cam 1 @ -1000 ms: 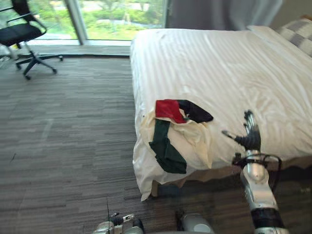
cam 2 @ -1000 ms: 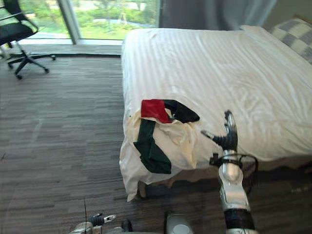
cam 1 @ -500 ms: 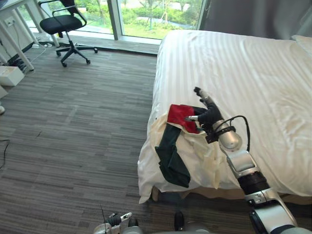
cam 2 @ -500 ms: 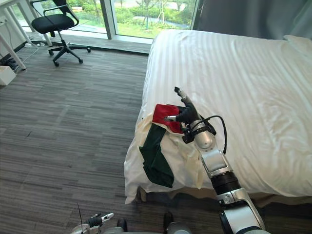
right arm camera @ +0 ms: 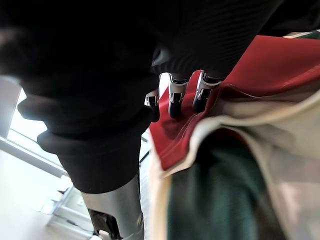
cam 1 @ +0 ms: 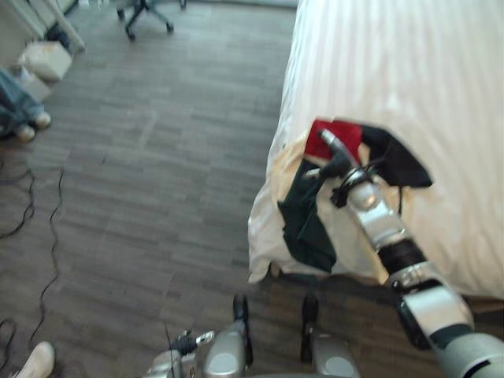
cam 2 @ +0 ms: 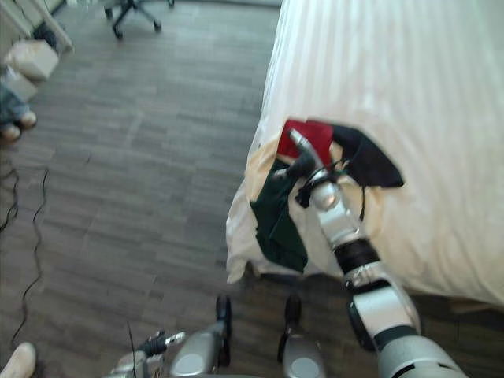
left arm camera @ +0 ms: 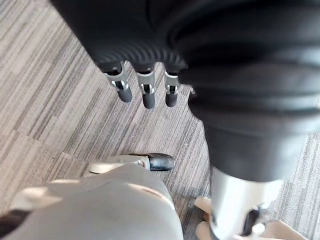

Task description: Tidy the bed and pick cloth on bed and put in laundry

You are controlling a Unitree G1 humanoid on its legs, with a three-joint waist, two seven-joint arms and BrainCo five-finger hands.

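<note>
A crumpled cloth, with a red part [cam 1: 348, 134], a dark green part [cam 1: 303, 224], a black part [cam 1: 398, 161] and a cream part, lies on the near corner of the white bed [cam 1: 409, 63] and hangs over its edge. My right hand [cam 1: 337, 164] is moving over the red part with its fingers [right arm camera: 175, 102] straight. The thumb stands apart over the green fold. My left hand [left arm camera: 146, 92] hangs low above the carpet, fingers relaxed and holding nothing.
Grey carpet runs along the left of the bed. An office chair [cam 1: 146, 8] stands at the far end. A white box [cam 1: 47, 59] and a person's shoes [cam 1: 27, 126] are at the far left, another shoe [cam 1: 31, 362] at the near left.
My right hand swung in from the right of the cloth and is still moving over its red part. The camera has since tilted down and shifted; the cloth lies as before.
</note>
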